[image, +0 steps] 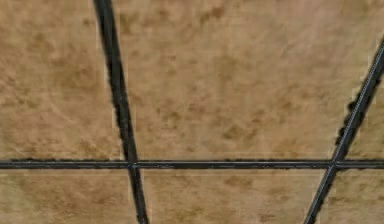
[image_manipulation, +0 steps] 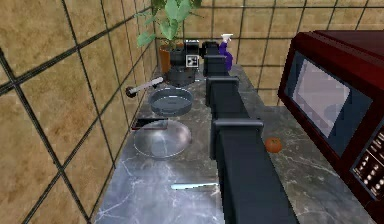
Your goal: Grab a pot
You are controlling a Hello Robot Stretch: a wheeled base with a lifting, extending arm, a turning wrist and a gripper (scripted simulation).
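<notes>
A dark grey pot (image_manipulation: 171, 101) with a long handle pointing to the arm side view's left stands on the marble counter (image_manipulation: 150, 195). The arm (image_manipulation: 238, 150) stretches up the picture along the counter. At the arm's far end, the gripper (image_manipulation: 182, 70) shows as a dark body just beyond the pot's far rim. Whether it touches the pot I cannot tell, nor whether it holds anything.
A round glass lid or plate (image_manipulation: 162, 141) lies nearer than the pot, and a knife (image_manipulation: 192, 186) lies nearer still. A dark red microwave (image_manipulation: 335, 100) stands at the right. A potted plant (image_manipulation: 172, 22) and a purple spray bottle (image_manipulation: 228, 50) stand at the far end. A brown tiled wall (image: 200, 80) is close ahead.
</notes>
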